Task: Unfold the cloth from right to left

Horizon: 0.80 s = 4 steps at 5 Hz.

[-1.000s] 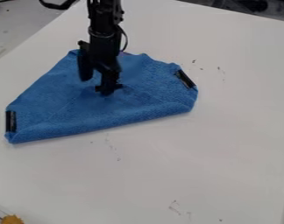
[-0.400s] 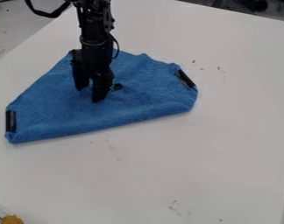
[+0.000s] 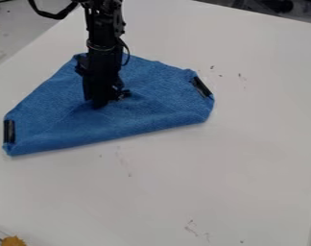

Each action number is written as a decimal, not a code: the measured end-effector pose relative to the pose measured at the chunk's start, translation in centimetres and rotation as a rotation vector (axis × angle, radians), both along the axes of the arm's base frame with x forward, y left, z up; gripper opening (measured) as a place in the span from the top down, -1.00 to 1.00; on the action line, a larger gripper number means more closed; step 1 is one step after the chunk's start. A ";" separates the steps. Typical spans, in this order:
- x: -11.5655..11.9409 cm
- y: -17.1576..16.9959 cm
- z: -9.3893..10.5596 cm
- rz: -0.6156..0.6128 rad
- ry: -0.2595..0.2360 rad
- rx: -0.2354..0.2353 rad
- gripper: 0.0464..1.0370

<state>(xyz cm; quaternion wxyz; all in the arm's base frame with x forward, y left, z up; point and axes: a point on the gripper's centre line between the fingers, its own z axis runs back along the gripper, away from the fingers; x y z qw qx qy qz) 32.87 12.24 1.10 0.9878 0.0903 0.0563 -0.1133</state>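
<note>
The arm [image 3: 104,57] is black and jointed; a thin black cable [image 3: 128,53] loops alongside.

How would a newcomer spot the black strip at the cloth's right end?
On the white table lies a blue cloth. The black strip sits at its end on the picture's right. It slants; the other strip, on the picture's left, runs nearly vertical in view.

Plain blue across the cloth [image 3: 151,86], turning darker blue in its shadowed parts, with black on both the strip [image 3: 9,131] at the left end and the other strip [image 3: 201,86] at the right. Black all over the arm [image 3: 103,43] and hand [image 3: 99,102], against pale greyish white on the surface [image 3: 216,168], flecked with dark specks [image 3: 212,67] and faint reddish-brown marks [image 3: 191,229]. Orange-yellow on the thing [image 3: 13,240] at lower left.
</note>
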 end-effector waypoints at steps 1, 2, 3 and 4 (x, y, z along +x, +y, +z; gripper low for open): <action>0.2 -1.4 3.1 0.005 -0.056 0.045 0.96; -1.1 -3.6 4.4 0.030 -0.082 0.047 0.98; -3.1 -6.6 4.3 0.079 -0.091 0.026 0.98; -6.0 -8.6 1.9 0.158 -0.035 -0.059 0.98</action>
